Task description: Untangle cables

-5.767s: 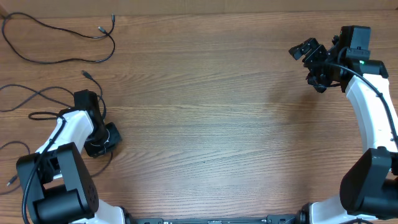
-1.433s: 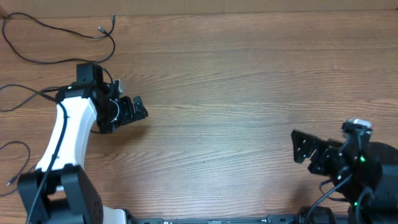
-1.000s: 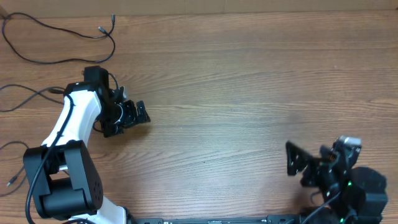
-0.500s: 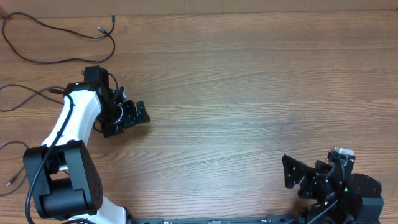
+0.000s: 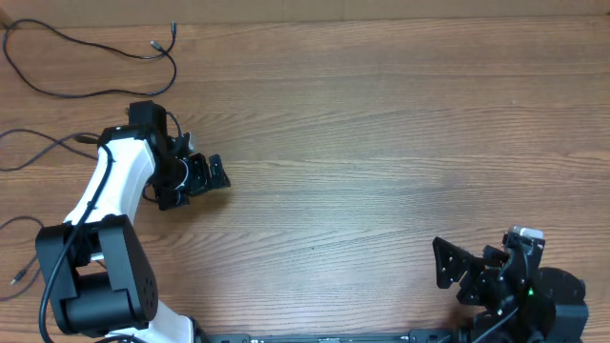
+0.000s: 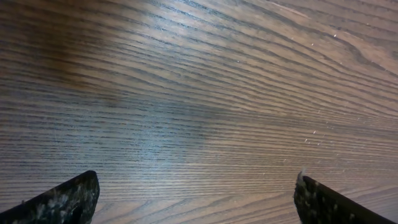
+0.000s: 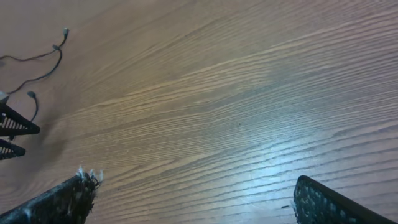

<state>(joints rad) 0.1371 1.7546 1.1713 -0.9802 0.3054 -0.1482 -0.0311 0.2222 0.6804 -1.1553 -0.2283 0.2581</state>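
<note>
**Cables all over on the left, both tools wide and holding nothing**

From overhead, the cables [image 5: 95, 55] lie as separate thin black strands in the far-left corner and along the left edge of the counter [image 5: 362, 124].

The far strand is a long flat loop stretched left to right. It has two small silvery plug tips at its right end, and one of them points toward the far edge. A second strand runs in from the left edge, roughly left to right, and disappears at the left arm [image 5: 114, 186]. A third curls near the left edge closer to us, its tip pointing toward the near edge.

The left tool [image 5: 215, 173] hangs over bare wood just right of those strands, fingers spread wide. The right tool [image 5: 441, 266] sits in the near-right corner, well apart from the cables, also spread wide. Its wrist view shows a few strands and plug tips way off in the far-left corner.
</note>
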